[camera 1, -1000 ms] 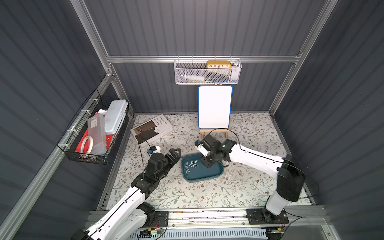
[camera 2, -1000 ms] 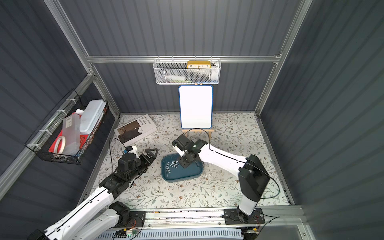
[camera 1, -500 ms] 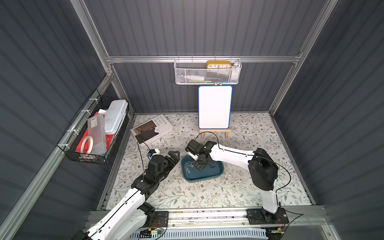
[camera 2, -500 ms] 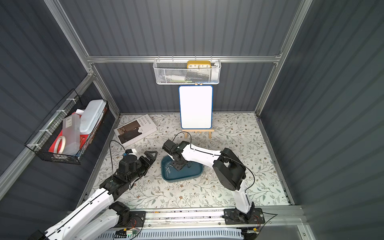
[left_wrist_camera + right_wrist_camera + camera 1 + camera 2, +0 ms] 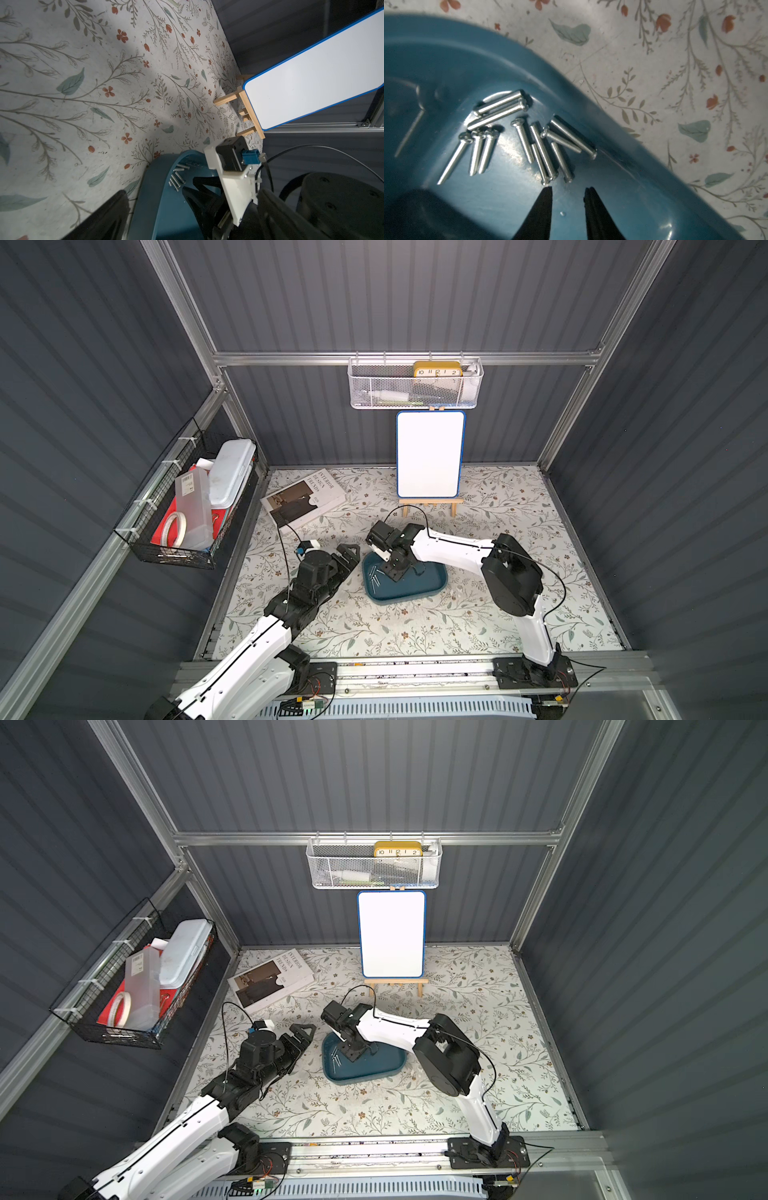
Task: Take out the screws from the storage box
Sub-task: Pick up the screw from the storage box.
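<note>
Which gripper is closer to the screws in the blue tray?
Right. The right gripper hangs over the storage box, its tips just short of the screws. The left gripper is outside the box, beside its rim.

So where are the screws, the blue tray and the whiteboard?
screws (image 5: 523, 142): right wrist view, shaft of a middle one.
blue tray (image 5: 419, 583): in a top view, its bare floor.
whiteboard (image 5: 430, 454): in a top view, centre of its face.

About a dozen thin silver screws lie flat, loosely bunched and some touching, in one rounded corner of the shallow teal box, close to its low rim.
</note>
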`<action>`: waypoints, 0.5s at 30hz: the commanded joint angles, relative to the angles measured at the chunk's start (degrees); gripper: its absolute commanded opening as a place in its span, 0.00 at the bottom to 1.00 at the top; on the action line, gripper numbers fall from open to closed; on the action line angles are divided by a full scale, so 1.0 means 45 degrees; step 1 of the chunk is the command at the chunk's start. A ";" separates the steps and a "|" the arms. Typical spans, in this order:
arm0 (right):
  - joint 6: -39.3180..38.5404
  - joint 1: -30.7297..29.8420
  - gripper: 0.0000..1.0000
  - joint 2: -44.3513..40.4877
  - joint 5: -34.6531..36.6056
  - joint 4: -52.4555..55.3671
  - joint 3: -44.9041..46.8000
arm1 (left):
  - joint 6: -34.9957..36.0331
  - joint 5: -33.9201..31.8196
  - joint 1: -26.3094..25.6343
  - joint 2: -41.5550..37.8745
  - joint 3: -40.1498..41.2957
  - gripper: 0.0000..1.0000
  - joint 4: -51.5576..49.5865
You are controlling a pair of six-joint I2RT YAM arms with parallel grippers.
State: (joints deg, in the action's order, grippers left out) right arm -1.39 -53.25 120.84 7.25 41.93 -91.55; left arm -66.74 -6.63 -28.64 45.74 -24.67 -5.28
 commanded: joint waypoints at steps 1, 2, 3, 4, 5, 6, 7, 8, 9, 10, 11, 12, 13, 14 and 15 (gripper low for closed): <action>-0.0141 0.0037 0.31 0.0226 0.0261 0.0110 -0.0271 | -0.0198 -0.0027 -0.0041 -0.0165 0.0167 1.00 -0.0176; -0.0141 0.0037 0.31 0.0269 0.0309 0.0101 -0.0262 | -0.0208 -0.0030 -0.0041 -0.0164 0.0181 0.99 -0.0192; -0.0160 0.0037 0.30 0.0300 0.0394 0.0112 -0.0262 | -0.0208 -0.0011 -0.0041 -0.0144 0.0178 0.99 -0.0179; -0.0151 0.0038 0.30 0.0294 0.0456 0.0101 -0.0262 | -0.0208 0.0004 -0.0041 -0.0134 0.0176 0.99 -0.0170; -0.0175 0.0037 0.29 0.0295 0.0507 0.0093 -0.0243 | -0.0208 0.0026 -0.0041 -0.0107 0.0169 0.99 -0.0170; -0.0180 0.0038 0.28 0.0326 0.0530 0.0052 -0.0242 | -0.0208 0.0024 -0.0041 -0.0113 0.0169 0.99 -0.0156; -0.0180 0.0038 0.28 0.0335 0.0574 0.0023 -0.0242 | -0.0205 0.0027 -0.0041 -0.0082 0.0169 0.99 -0.0163; -0.0216 0.0037 0.28 0.0362 0.0507 -0.0032 -0.0242 | -0.0219 0.0000 -0.0040 -0.0083 0.0142 0.99 -0.0186; -0.0276 0.0037 0.28 0.0450 0.0453 -0.0071 -0.0242 | -0.0246 -0.0031 -0.0041 -0.0097 0.0149 0.99 -0.0183; -0.0330 0.0037 0.28 0.0533 0.0466 -0.0035 -0.0276 | -0.0266 -0.0036 -0.0041 -0.0069 0.0139 0.99 -0.0212; -0.0336 0.0037 0.28 0.0638 0.0517 0.0032 -0.0310 | -0.0247 -0.0055 -0.0041 -0.0048 0.0130 0.99 -0.0220; -0.0317 0.0037 0.28 0.0737 0.0523 0.0120 -0.0337 | -0.0247 -0.0055 -0.0041 -0.0040 0.0110 0.99 -0.0252; -0.0350 0.0037 0.28 0.0810 0.0532 0.0189 -0.0340 | -0.0247 -0.0055 -0.0041 -0.0032 0.0092 0.99 -0.0264; -0.0356 0.0042 0.28 0.0874 0.0558 0.0211 -0.0311 | -0.0247 -0.0035 -0.0041 -0.0047 0.0096 0.99 -0.0267; -0.0339 0.0037 0.28 0.0906 0.0582 0.0205 -0.0291 | -0.0247 -0.0046 -0.0041 -0.0037 0.0110 0.99 -0.0262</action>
State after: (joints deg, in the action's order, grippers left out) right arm -2.46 -53.25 122.87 9.02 41.58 -92.18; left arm -67.42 -6.66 -28.64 45.58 -24.56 -5.28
